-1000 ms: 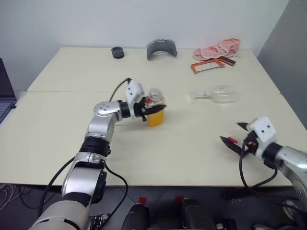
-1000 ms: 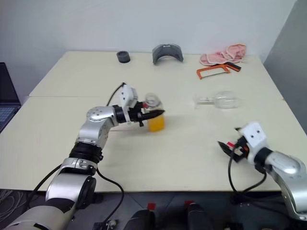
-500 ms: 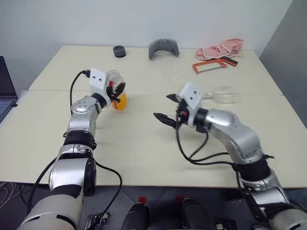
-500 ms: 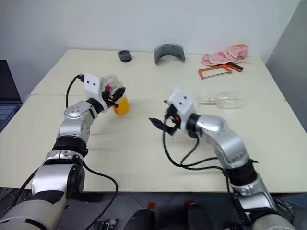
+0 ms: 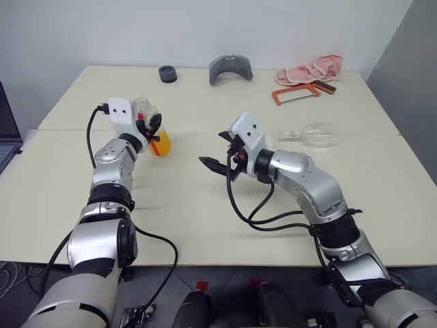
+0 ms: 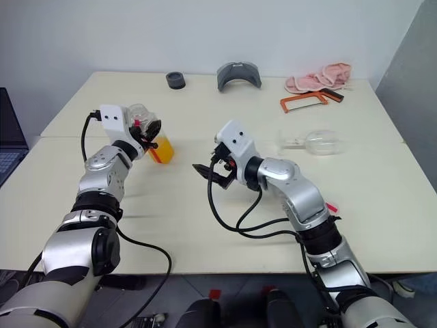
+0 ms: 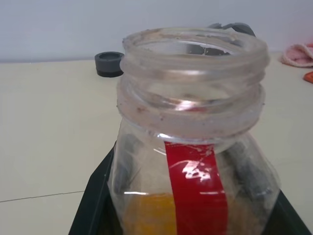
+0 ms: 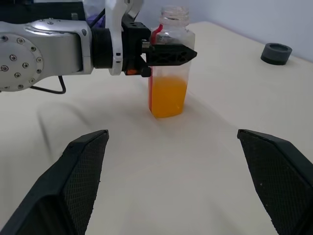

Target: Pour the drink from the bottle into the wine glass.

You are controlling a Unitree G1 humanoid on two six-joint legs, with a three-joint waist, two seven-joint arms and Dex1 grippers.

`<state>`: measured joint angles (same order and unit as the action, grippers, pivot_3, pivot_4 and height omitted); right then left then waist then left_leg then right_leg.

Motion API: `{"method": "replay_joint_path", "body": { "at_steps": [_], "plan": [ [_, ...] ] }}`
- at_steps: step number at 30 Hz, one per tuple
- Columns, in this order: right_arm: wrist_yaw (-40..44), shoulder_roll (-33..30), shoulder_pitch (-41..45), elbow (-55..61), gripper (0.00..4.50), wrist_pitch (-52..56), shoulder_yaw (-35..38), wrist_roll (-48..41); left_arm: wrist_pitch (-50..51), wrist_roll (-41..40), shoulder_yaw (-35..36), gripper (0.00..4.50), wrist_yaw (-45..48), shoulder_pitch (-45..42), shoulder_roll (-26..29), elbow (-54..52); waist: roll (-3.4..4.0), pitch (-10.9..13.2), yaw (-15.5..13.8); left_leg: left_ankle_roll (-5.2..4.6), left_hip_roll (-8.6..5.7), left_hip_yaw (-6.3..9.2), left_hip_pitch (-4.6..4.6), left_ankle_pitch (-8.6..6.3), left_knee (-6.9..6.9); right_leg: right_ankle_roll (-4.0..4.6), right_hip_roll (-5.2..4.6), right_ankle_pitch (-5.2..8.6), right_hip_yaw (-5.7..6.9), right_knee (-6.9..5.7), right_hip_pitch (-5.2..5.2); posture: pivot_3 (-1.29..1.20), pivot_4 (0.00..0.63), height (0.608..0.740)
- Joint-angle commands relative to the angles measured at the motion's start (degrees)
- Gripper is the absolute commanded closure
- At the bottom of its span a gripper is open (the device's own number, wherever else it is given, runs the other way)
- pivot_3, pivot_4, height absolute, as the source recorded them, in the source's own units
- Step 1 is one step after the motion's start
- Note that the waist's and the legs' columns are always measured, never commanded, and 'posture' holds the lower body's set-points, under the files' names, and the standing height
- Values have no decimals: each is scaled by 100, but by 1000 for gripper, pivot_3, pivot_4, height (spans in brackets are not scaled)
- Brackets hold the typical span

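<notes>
The bottle point(image 5: 151, 130) is small, clear and upright at the left of the table, with an uncapped mouth point(image 7: 194, 49) and a red label strip point(image 7: 195, 186). The orange drink point(image 8: 167, 97) fills its lower part. My left gripper point(image 5: 151, 126) is shut on the bottle's upper body, and the black fingers point(image 8: 168, 53) clamp it from both sides. My right gripper point(image 5: 213, 148) hangs open and empty over the table's middle, pointing at the bottle from a short way to its right. The wine glass point(image 5: 317, 133) lies on its side far to the right.
Along the far edge are a black round cap point(image 5: 167, 74), a grey curved piece point(image 5: 230, 68), a pink cloth point(image 5: 311, 68) and an orange-framed saw point(image 5: 300, 92). A laptop point(image 5: 5, 130) sits at the left edge.
My left gripper carried the bottle from the table's middle to the left. My right arm swung in from the right front edge to the middle, still open.
</notes>
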<state>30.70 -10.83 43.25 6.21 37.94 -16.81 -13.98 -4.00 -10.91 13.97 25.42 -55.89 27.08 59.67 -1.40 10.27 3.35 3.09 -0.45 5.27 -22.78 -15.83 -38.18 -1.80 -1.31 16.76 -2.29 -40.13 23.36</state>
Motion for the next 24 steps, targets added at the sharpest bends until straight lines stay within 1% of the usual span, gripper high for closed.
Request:
{"method": "replay_joint_path", "body": {
  "at_steps": [1, 4, 5, 8, 18, 24],
  "plan": [
    [0, 48, 103, 147, 0, -58, 74, 39, 51, 79, -6, 2091, -103, 27, 47, 93, 1, 0, 0, 0, 0, -1, 0, 0, 0, 0, 0, 0, -1, 0, 0, 0, 150, 740],
    [13, 47, 83, 175, 0, -40, 76, 44, 25, 123, -41, 1301, -90, 69, 47, 63, 1, 0, 9, 0, -2, -2, 1, 0, 2, 0, 1, 0, -1, 0, 2, 0, 150, 740],
    [18, 47, 77, 183, 0, -30, 76, 45, -2, 152, -62, 918, -73, 80, 52, 64, 1, 0, 11, 0, -2, -3, -1, 0, 2, 0, 1, 0, -1, -1, 5, 0, 150, 740],
    [17, 56, 55, 226, 0, 27, 90, 30, -31, 191, -90, 24, -45, 106, 67, 65, 0, 0, 9, 0, -1, -2, -9, 0, 2, 1, 1, 0, 0, -4, 14, 0, 150, 740],
    [15, -18, -212, 450, 0, 186, 133, -15, -211, 395, -213, 24, 17, 360, 86, -23, 0, 0, 7, 0, -1, -5, -9, 0, 3, 1, -1, -1, -2, -6, 15, 0, 150, 740],
    [-72, -184, -654, 709, 0, 176, 196, 54, -471, 576, -290, 24, -292, 712, 83, -262, 0, 0, 2, 0, 1, -3, -10, 0, 3, 1, -2, -1, -2, -7, 17, 0, 150, 740]
  ]
}}
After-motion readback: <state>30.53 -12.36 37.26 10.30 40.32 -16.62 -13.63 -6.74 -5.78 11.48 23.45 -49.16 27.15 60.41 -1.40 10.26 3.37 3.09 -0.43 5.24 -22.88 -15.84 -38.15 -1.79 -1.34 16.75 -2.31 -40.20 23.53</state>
